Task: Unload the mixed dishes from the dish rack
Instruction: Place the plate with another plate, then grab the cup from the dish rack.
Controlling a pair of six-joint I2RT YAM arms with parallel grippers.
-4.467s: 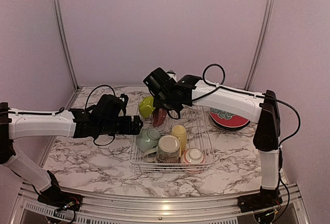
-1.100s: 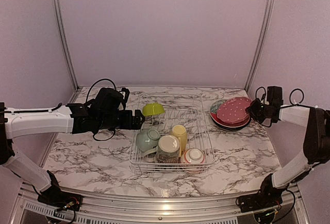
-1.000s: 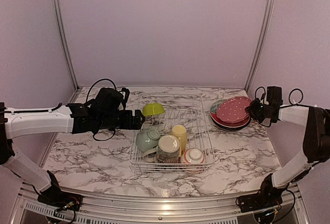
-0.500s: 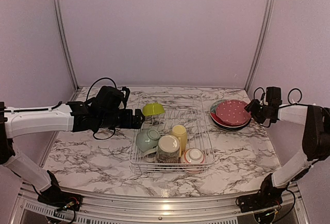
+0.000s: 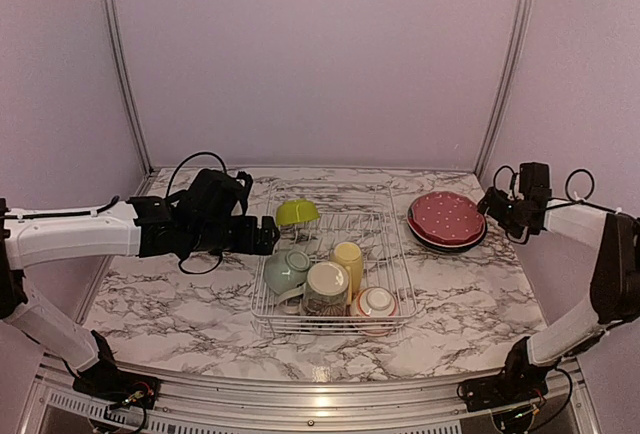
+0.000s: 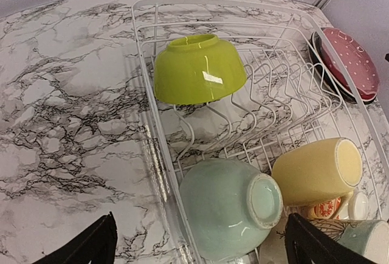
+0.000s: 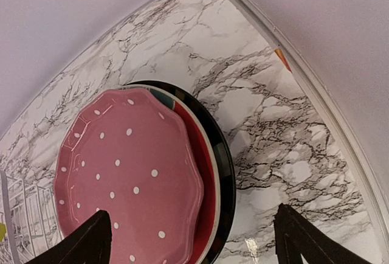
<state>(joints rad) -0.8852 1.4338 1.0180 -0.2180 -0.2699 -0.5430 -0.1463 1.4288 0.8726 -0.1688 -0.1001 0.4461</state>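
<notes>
The dish rack (image 5: 330, 331), a white wire basket, holds an upturned lime bowl (image 5: 297, 213), a pale-green bowl (image 5: 287, 271), a yellow mug (image 5: 347, 259), a cream patterned mug (image 5: 327, 287) and a red-patterned bowl (image 5: 376, 304). My left gripper (image 5: 268, 235) hangs open at the rack's left side, just above the pale-green bowl (image 6: 228, 206) and touching nothing. At the right, a pink dotted plate (image 7: 121, 173) lies on top of a red plate (image 7: 203, 173) and a black plate (image 7: 225, 173). My right gripper (image 5: 492, 204) stands open beside that stack's right edge, holding nothing.
The rack's wire prongs (image 6: 273, 87) stand bare behind the yellow mug (image 6: 316, 170). The back wall and a metal corner post (image 7: 292, 63) run close behind the plate stack. Marble tabletop (image 5: 170, 304) lies left of the rack.
My right gripper has opened and let go of the pink dotted plate, which has dropped from a tilt to lie flat on the stack. The left arm has barely moved.
</notes>
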